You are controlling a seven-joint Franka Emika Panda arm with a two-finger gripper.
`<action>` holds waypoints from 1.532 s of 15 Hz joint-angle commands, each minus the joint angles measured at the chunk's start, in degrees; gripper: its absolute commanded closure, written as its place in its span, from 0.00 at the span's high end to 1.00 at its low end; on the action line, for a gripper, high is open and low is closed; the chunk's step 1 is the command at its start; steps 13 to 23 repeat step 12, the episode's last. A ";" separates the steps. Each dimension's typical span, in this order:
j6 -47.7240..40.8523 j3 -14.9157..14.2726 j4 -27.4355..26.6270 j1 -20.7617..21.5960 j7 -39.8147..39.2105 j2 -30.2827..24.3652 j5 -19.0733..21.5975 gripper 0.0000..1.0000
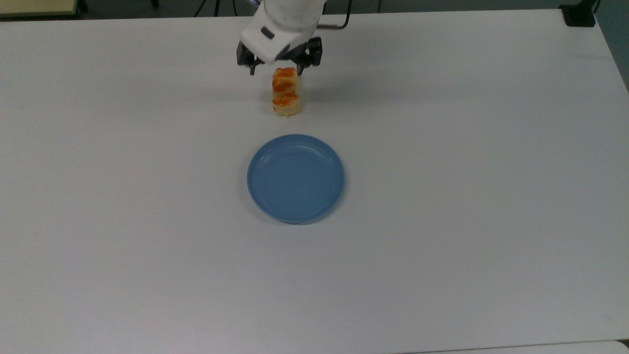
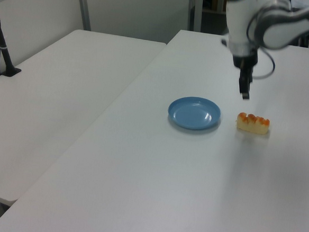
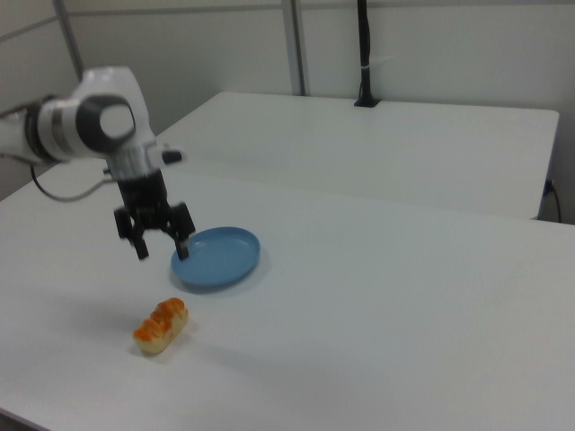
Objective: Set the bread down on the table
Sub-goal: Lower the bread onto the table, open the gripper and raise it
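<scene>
The bread [image 1: 285, 92], pale tan with orange-glazed lobes, lies flat on the white table [image 1: 467, 196], just beyond the blue plate [image 1: 295, 178] in the top view. In the left view the bread [image 2: 252, 123] rests to the right of the plate [image 2: 194, 113]. My gripper [image 1: 277, 66] hangs in the air above the bread, open, with nothing between its fingers. The right view shows the gripper [image 3: 160, 247] well clear above the bread [image 3: 161, 325].
A second white table [image 2: 55, 88] adjoins this one, with a black post [image 2: 3, 47] clamped at its edge. A black clamp [image 1: 580, 14] sits at the top view's upper right corner. The plate holds nothing.
</scene>
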 commanded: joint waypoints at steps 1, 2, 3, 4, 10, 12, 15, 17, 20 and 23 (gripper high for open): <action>-8.04 -0.18 9.50 2.43 -0.36 -0.20 3.33 1.00; -8.57 -0.27 10.83 2.61 -0.35 -0.72 3.68 1.00; -8.66 -0.36 11.80 2.62 -0.27 -1.33 4.55 1.00; -8.58 -0.62 12.77 2.62 -0.18 -1.95 5.52 1.00; -8.66 -5.45 15.24 1.82 6.15 -3.63 8.87 1.00; -8.75 -6.59 15.24 1.82 5.71 -3.80 8.60 1.00; -8.75 -6.59 15.24 1.82 5.71 -3.80 8.60 1.00; -8.75 -6.59 15.24 1.82 5.71 -3.80 8.60 1.00; -8.75 -6.59 15.24 1.82 5.71 -3.80 8.60 1.00; -8.75 -6.59 15.24 1.82 5.71 -3.80 8.60 1.00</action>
